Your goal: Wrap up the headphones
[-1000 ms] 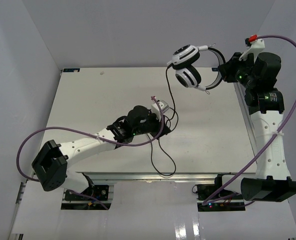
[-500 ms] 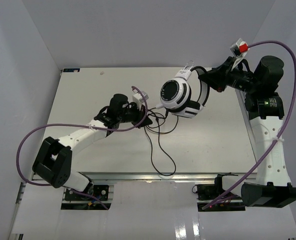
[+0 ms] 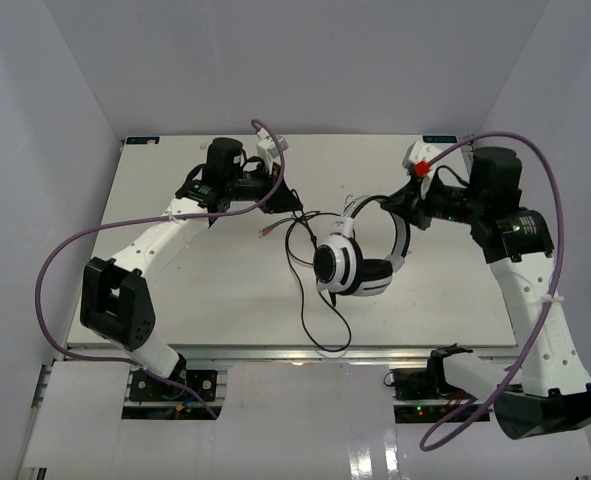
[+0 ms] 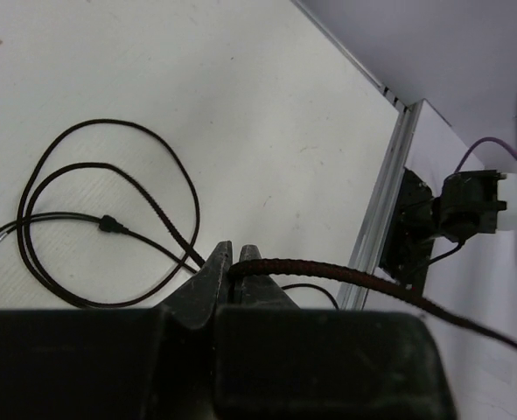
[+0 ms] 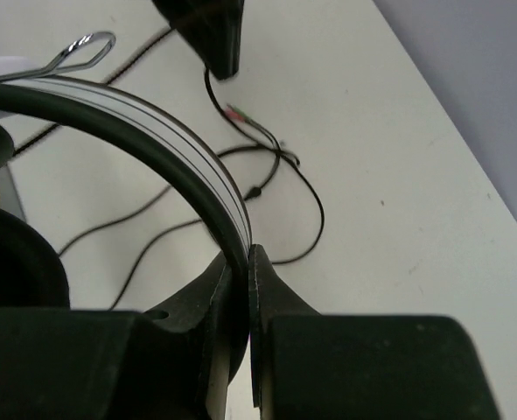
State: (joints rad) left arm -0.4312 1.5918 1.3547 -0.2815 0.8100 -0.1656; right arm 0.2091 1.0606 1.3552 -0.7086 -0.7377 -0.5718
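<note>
Here the right gripper (image 5: 243, 262) is clamped on the white headband (image 5: 175, 162) of the headphones (image 3: 347, 268), which hang just beyond its tips. The left gripper (image 4: 234, 261) pinches the thin black cable (image 4: 328, 272), whose slack loops lie on the table (image 3: 225, 290) beneath it.

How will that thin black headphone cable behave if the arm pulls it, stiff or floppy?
Probably floppy: the thin black cable lies in loose curls on the white table. Likely light too, since the left gripper pinches it with its tips alone. It may tangle where the loops cross.
</note>
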